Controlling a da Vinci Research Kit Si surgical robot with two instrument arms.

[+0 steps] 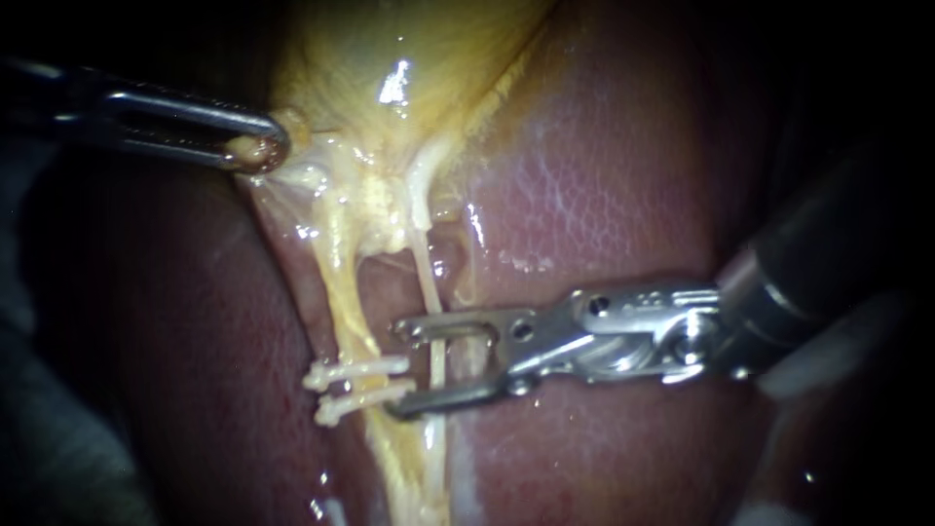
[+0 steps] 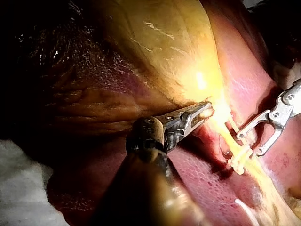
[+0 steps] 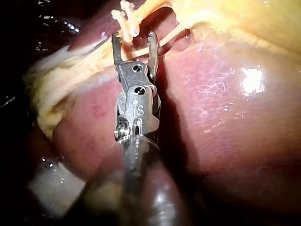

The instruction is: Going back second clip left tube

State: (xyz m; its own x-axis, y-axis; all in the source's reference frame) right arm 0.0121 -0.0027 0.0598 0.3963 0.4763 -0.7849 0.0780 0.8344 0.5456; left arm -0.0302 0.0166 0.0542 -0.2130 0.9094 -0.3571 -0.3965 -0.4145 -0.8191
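1. On the left tube [image 1: 341,292], a thick yellow strand running down from the gallbladder [image 1: 390,49] across the liver [image 1: 604,175], sit two pale clips [image 1: 357,383]. They lie one just below the other and stick out towards the left of the endoscope view.
2. The right instrument [image 1: 401,370] comes in from the right. Its jaws stand open with a clear gap, and their tips are just beside the clips on the right.
3. A thin tube [image 1: 426,278] runs beside the left tube and shows in the gap between those open jaws. I cannot tell whether either jaw touches it.
4. The left instrument [image 1: 255,148] comes in from the upper left. Its jaws are clamped on a small nub of the gallbladder at its narrow lower end, well above the clips.
5. In the left wrist view, the left instrument [image 2: 204,112] holds that same nub. The clips [image 2: 241,157] lie ahead of it, by the open right instrument [image 2: 249,144].
6. In the right wrist view, the clips [image 3: 124,16] lie just ahead of the right instrument [image 3: 133,40], beyond its spread jaw tips.
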